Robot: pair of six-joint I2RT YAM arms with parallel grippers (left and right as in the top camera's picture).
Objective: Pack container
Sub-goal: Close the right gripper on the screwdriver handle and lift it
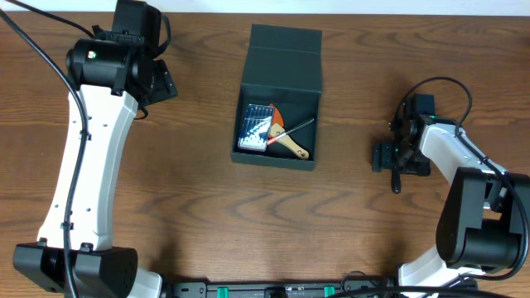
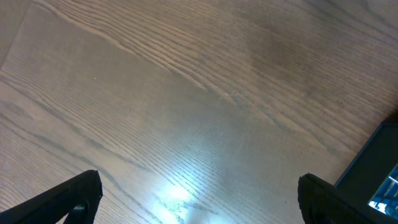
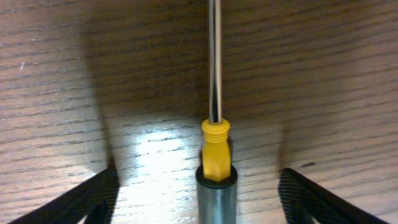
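Observation:
The container (image 1: 280, 79), a dark teal-black box, lies in the middle of the table with its flap lid folded back. In it are a small blue case of bits (image 1: 253, 129) and several hand tools (image 1: 290, 136). On the table to the right lies a screwdriver (image 3: 215, 149) with a steel shaft, yellow collar and grey handle. My right gripper (image 3: 196, 186) is open around its handle, with a gap on each side. From above, the right gripper (image 1: 398, 159) hides most of the screwdriver (image 1: 396, 184). My left gripper (image 2: 199, 183) is open over bare wood at the far left (image 1: 161, 83).
A corner of the container (image 2: 376, 168) shows at the right edge of the left wrist view. The table's front edge carries a black rail (image 1: 273, 290). Cables run from both arms.

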